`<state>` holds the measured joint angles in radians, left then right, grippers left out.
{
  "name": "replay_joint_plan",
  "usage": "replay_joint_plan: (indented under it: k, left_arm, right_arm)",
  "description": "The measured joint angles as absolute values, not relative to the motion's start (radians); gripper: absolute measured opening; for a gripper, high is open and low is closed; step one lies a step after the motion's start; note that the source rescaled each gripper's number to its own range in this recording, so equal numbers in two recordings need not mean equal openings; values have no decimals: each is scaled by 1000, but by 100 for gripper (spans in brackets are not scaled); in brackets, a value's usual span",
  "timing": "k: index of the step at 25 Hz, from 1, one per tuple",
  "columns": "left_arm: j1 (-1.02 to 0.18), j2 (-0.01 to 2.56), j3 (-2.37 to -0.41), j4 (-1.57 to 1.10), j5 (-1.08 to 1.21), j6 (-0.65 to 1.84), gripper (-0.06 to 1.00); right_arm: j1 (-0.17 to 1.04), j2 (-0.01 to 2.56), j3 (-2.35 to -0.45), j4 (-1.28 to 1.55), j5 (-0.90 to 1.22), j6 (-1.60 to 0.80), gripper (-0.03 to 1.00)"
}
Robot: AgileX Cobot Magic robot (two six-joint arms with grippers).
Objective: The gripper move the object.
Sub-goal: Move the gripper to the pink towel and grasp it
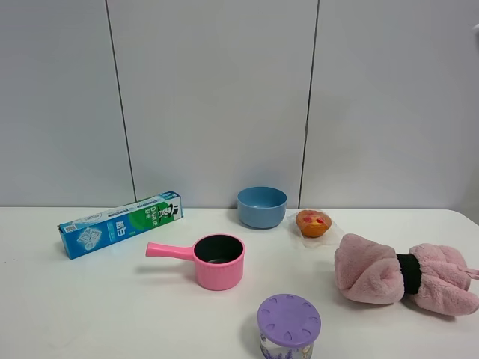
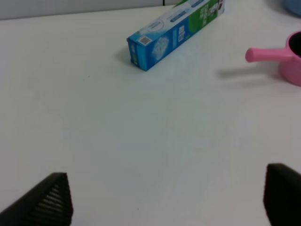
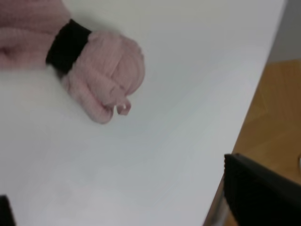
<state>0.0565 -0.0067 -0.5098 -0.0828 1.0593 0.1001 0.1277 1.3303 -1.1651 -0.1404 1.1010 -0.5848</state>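
The object, a fluffy pink rolled towel bundle (image 1: 374,271) with a black band (image 1: 409,274) round its middle, lies on the white table at the right. No arm shows in the exterior high view. In the right wrist view the towel (image 3: 101,70) and its band (image 3: 67,45) lie ahead of my right gripper (image 3: 127,200), whose dark fingers (image 3: 258,190) stand wide apart and empty, well short of the towel. My left gripper (image 2: 164,200) is open and empty above bare table; the towel is out of its view.
A blue-green toothpaste box (image 1: 120,223) lies at the back left and a pink saucepan (image 1: 217,260) in the middle. A blue bowl (image 1: 262,206) and an orange muffin (image 1: 313,222) stand at the back. A purple-lidded jar (image 1: 289,321) stands in front. The table's right edge (image 3: 244,127) is close to the towel.
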Motion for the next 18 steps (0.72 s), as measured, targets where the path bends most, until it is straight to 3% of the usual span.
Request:
replay_joint_plan:
  k: [18]
  left_arm:
    - [56,-7,-510,-83,1059,100,100]
  right_arm:
    - [189,1801,-1176,-190,819,-897,100]
